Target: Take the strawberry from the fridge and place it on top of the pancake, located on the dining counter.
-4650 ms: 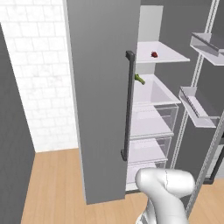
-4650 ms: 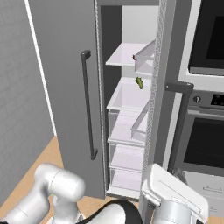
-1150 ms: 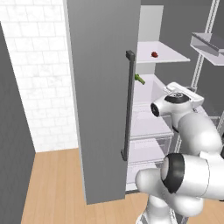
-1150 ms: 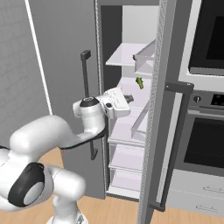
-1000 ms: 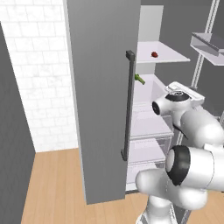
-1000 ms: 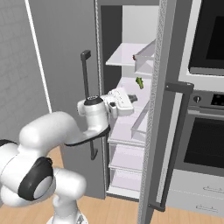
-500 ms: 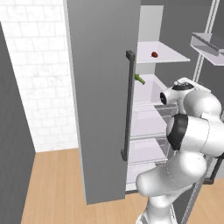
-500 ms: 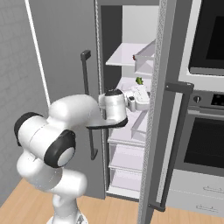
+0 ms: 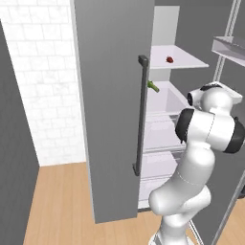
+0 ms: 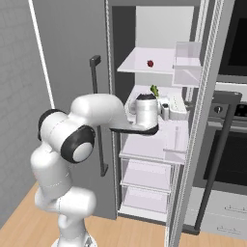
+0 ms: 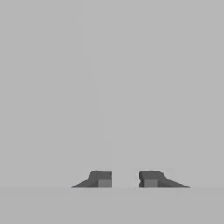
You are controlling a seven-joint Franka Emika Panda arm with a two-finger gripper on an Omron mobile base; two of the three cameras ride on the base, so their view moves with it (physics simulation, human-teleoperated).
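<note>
1. Alone, the strawberry (image 10: 150,63) sat on the upper white shelf (image 9: 184,61) inside the fridge (image 9: 112,95), whose doors stood open.
2. One shelf lower, a slim green vegetable (image 9: 152,86) lay just beside the arm's raised wrist.
3. Pushing the fridge's right door wider open from its inner side, the pincer (image 11: 125,179) faced a blank grey surface, its two dark tips slightly parted with nothing between them.
4. A black-fronted wall oven (image 10: 231,144) stood to the right of the fridge.
</note>
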